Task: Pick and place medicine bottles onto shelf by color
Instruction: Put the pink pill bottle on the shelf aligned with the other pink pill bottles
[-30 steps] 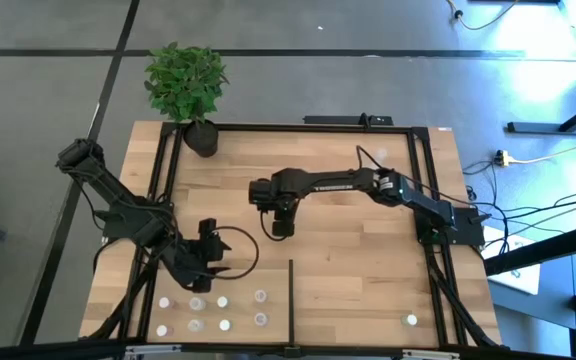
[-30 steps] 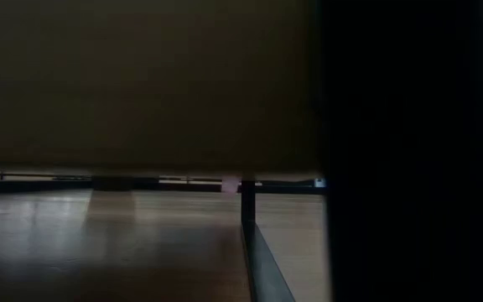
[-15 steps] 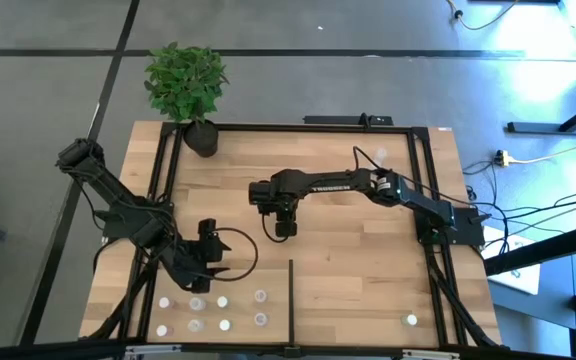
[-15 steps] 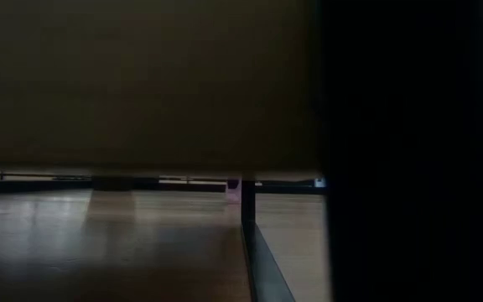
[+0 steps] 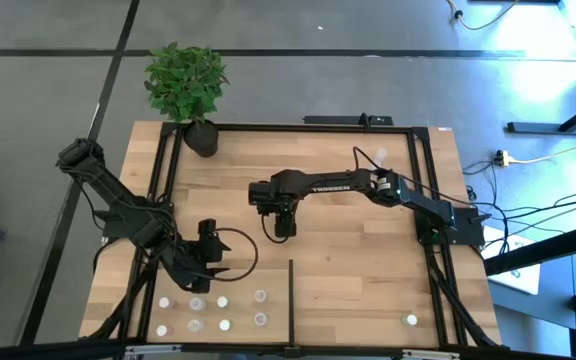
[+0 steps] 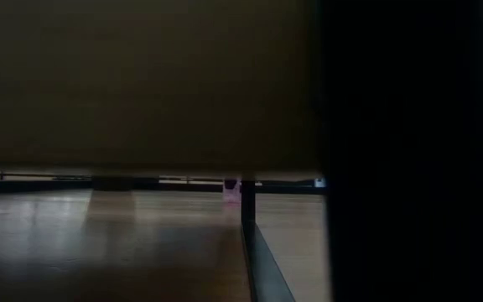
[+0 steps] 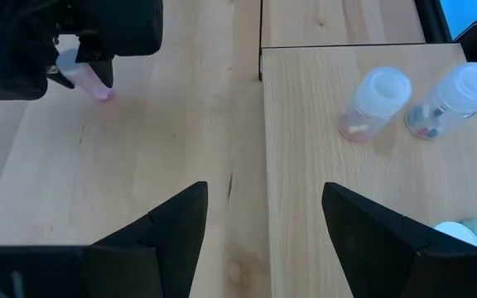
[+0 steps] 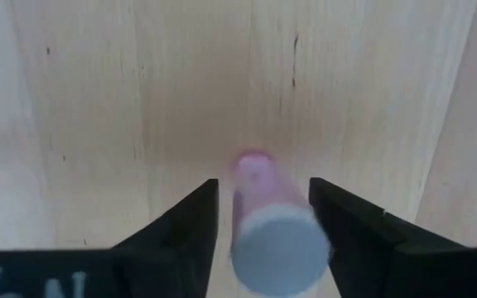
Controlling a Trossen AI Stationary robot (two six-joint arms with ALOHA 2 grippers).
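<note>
Medicine bottles (image 5: 208, 312) stand in a loose cluster on my shelf (image 5: 368, 250) at about seven o'clock, left of the short black divider bar (image 5: 291, 298), with one more bottle (image 5: 411, 320) alone near five o'clock. The shelf is light wood edged by black rails, and beyond it I see grey floor; a potted plant (image 5: 188, 85) sits at eleven o'clock.

My right arm reaches from three o'clock toward the shelf's middle, wrist bent down, so the right gripper (image 5: 282, 226) points at the boards. A pink bottle (image 8: 267, 219) sits between its fingers (image 8: 180, 228); in the right wrist view I see slim gaps on both sides, so I cannot tell whether it is pinched or loose.

My left arm stretches in from nine o'clock, and the left gripper (image 7: 263, 223) hangs high with jaws apart, holding nothing, above the cluster; two bottles (image 7: 421, 99) stand beside it at its far side.
</note>
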